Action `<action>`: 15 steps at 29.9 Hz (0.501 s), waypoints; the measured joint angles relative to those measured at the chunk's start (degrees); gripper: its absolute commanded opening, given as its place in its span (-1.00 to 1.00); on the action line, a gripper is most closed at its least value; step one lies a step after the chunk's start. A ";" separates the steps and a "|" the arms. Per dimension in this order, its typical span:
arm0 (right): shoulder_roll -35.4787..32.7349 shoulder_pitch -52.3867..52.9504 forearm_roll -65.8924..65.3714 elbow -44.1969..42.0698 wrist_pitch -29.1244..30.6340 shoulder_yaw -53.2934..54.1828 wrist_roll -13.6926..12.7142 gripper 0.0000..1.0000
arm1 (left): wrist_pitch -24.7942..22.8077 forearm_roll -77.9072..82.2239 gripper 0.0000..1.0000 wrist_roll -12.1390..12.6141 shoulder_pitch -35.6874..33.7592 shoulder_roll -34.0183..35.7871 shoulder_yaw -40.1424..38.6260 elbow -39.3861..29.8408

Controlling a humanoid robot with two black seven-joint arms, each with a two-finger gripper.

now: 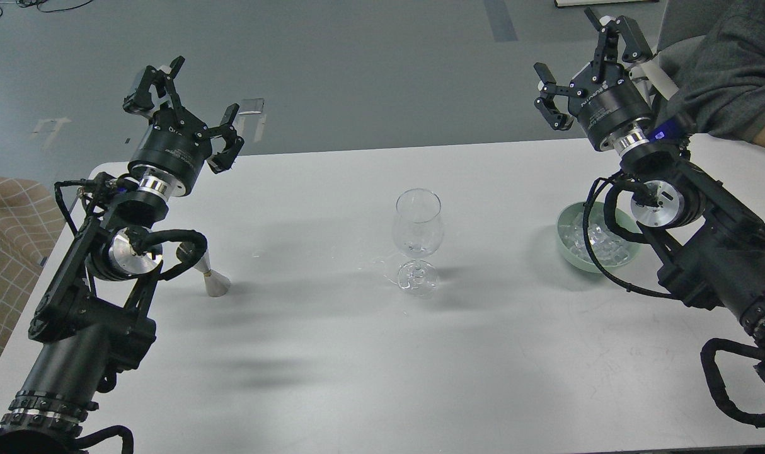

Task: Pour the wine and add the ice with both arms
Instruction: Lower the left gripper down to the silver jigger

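Note:
A clear wine glass (418, 238) stands upright in the middle of the white table (357, 366). It looks empty. A pale green bowl (568, 246) at the right holds several clear ice cubes (603, 247), partly hidden by my right arm's cable. My left gripper (182, 112) is open and empty, raised above the table's far left corner. My right gripper (587, 66) is open and empty, raised above the far right edge, behind the bowl. A small metal jigger-like cup (209, 275) stands by my left arm.
A person's grey-sleeved arm (729, 75) reaches in at the top right, close to my right gripper. A checked cloth (11, 214) lies beyond the table's left edge. Grey floor lies behind the table.

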 measured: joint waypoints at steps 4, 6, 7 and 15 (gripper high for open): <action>-0.16 0.00 0.00 0.20 0.00 0.00 0.00 1.00 | 0.27 -0.09 0.98 0.39 1.44 0.15 -0.59 -2.36; -0.21 0.00 0.00 0.24 -0.05 0.00 -0.03 1.00 | 0.76 -0.54 0.98 0.85 3.76 0.60 -1.07 -5.67; -0.25 0.00 0.00 0.25 -0.06 0.00 -0.06 1.00 | 1.21 -1.05 0.98 1.28 5.22 0.83 -1.51 -7.62; -0.49 -0.01 0.01 0.28 -0.19 -0.06 -0.07 1.00 | 4.31 -11.49 0.97 8.41 23.66 5.23 -9.39 -26.94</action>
